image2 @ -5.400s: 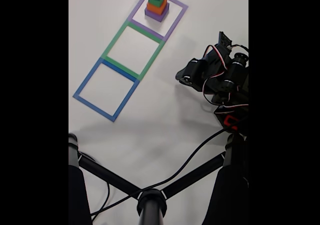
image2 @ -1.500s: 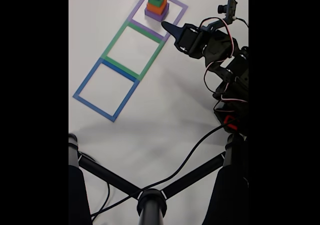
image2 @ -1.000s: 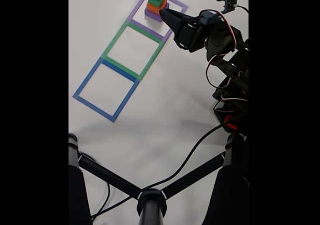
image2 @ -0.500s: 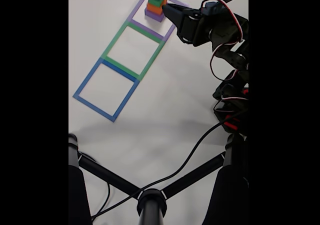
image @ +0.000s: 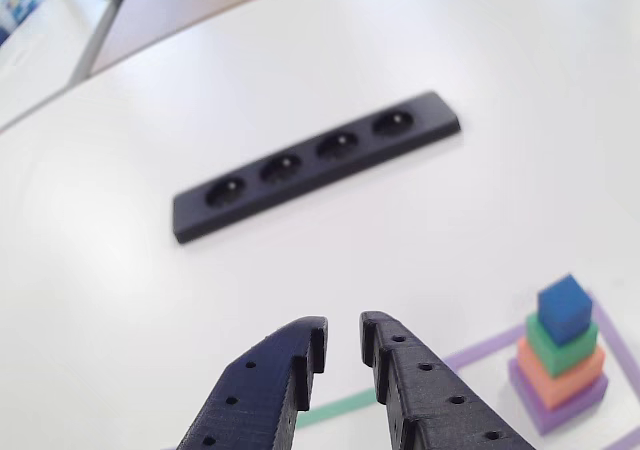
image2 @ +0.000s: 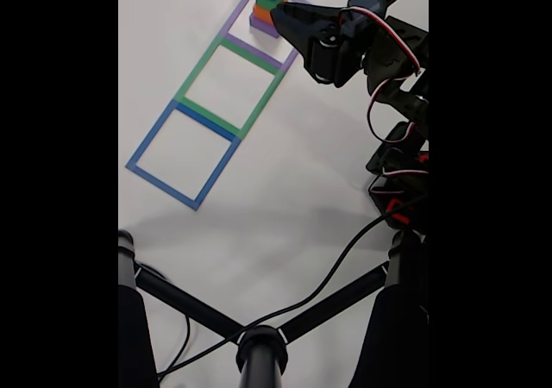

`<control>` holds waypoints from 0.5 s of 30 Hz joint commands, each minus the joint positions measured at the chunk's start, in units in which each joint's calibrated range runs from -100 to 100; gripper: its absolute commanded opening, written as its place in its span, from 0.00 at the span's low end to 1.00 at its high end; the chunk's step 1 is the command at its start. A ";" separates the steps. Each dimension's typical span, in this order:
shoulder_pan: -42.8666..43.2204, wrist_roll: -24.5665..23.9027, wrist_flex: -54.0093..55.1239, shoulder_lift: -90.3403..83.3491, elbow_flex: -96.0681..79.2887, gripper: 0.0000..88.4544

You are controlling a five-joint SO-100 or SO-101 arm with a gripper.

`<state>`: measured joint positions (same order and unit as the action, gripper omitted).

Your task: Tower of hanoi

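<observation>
Four foam blocks are standing as one tower (image: 560, 355) inside the purple tape square (image2: 237, 13), blue atop green, orange, purple, while the gripper (image: 342, 338), fingers slightly parted and gripping nothing, is hovering beside it, with one black four-holed bar (image: 315, 165) lying beyond.

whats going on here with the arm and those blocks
A single robot arm is reaching toward a four-block tower standing inside the purple tape square: purple block at the bottom, then orange, green, and a blue cube on top. The gripper is slightly open, holds nothing and sits beside the stack. The green and blue tape squares hold no blocks.
</observation>
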<state>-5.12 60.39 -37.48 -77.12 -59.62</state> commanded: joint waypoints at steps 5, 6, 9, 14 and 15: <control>-0.79 18.47 0.61 7.73 8.32 0.04; -1.17 18.65 0.61 8.05 8.96 0.01; -2.62 26.92 -0.44 8.05 8.59 0.00; -8.65 32.25 -0.12 9.73 8.59 0.00; -9.33 33.36 -0.12 10.37 8.59 0.00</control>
<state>-10.85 86.40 -37.72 -68.51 -53.44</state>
